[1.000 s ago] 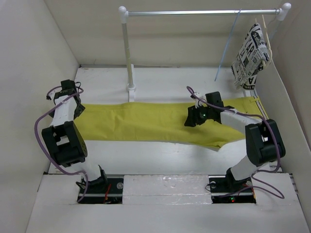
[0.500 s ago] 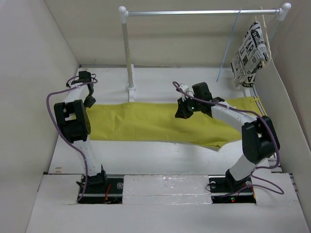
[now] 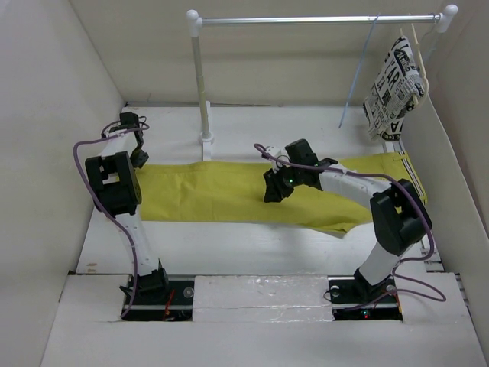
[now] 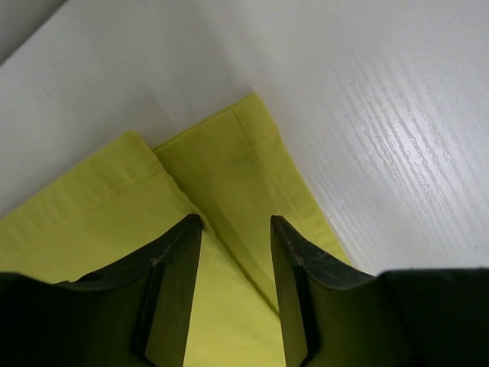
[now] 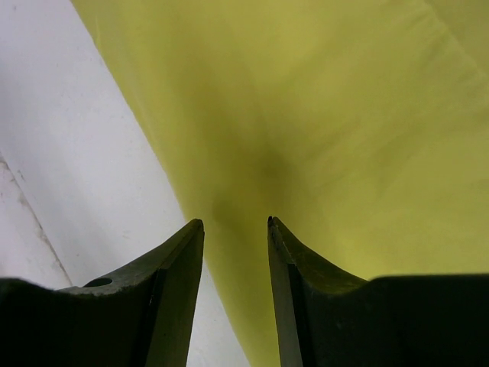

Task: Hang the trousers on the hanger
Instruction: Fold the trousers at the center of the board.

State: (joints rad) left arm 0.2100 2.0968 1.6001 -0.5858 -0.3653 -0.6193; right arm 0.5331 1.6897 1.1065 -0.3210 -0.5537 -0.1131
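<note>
The yellow trousers lie flat across the table, with the waist and its striped trim at the right. My left gripper hovers over the leg ends at the left. In the left wrist view its jaws stand a little apart above the two hems, with nothing pinched. My right gripper is over the middle of the trousers. Its jaws are open over a fabric edge. The light-blue hanger hangs on the rail at the back right.
A metal rail on a white post spans the back. A wooden hanger with newspaper-print cloth hangs at its right end. White walls close in on the left and right, and the left gripper is near the left wall.
The left arm has shifted a little to the back and right and come down over the leg ends, and its jaws have narrowed. The right gripper has slid leftward along the trousers.
</note>
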